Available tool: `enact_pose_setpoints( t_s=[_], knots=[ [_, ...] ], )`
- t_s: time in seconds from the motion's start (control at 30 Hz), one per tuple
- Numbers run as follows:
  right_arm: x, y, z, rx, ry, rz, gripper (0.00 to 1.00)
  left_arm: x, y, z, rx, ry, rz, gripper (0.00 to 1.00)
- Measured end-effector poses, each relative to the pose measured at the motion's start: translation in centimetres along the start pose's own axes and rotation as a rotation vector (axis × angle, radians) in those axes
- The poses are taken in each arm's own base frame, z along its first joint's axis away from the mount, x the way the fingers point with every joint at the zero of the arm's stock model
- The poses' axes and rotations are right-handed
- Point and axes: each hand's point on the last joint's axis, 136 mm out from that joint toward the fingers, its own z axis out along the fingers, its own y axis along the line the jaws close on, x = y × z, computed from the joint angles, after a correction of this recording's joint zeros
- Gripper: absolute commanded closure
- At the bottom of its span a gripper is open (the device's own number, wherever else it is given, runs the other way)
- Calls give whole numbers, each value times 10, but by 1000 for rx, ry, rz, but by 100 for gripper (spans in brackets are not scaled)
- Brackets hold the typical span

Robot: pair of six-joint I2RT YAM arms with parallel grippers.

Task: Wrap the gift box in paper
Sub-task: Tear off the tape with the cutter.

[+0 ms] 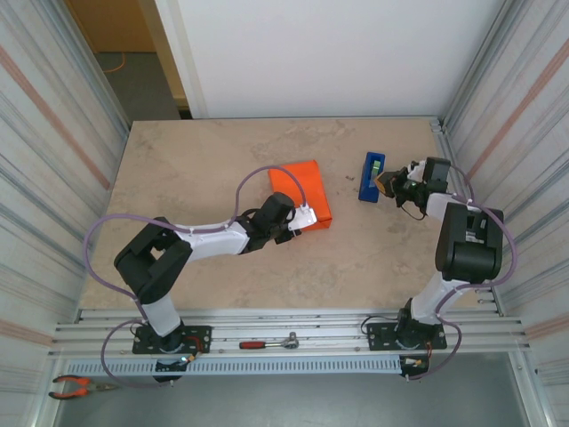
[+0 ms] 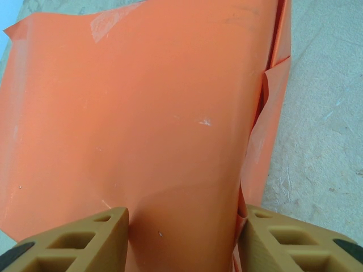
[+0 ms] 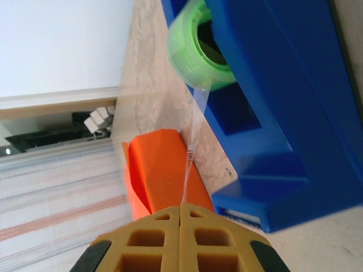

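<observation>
The gift box (image 1: pixel 302 191) lies mid-table with the orange paper (image 2: pixel 142 113) folded over it. A loose paper flap (image 2: pixel 272 107) stands off its right side. My left gripper (image 1: pixel 298 219) (image 2: pixel 182 238) is shut on the box's near end, a tan finger (image 2: pixel 74 243) pressed against each side. My right gripper (image 1: pixel 389 183) (image 3: pixel 180 207) is shut on a strip of clear tape (image 3: pixel 190 148). The strip runs taut from the green roll (image 3: pixel 198 51) in the blue tape dispenser (image 1: pixel 372 176) (image 3: pixel 283 113). The box (image 3: pixel 161 170) lies beyond the right fingertips.
Striped cloth curtains (image 1: pixel 53 160) close in both sides of the table (image 1: pixel 196 169). A red-handled wrench (image 1: pixel 267 342) lies on the rail between the arm bases. Orange-handled pliers (image 1: pixel 76 385) sit at the lower left.
</observation>
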Motion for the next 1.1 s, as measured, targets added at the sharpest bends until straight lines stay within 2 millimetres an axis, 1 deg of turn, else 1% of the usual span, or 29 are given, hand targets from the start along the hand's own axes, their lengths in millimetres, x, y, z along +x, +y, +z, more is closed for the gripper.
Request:
enact_pose_setpoints(
  t_s=[0.47,0.77,1.1],
  knots=[
    [20,-29,-1,49,12,44,100,0,0,0,0,0,0,50],
    [21,-29,0,45,11,35,100,0,0,0,0,0,0,50],
    [23,-34,0,43,4,29,100,0,0,0,0,0,0,50]
  ],
)
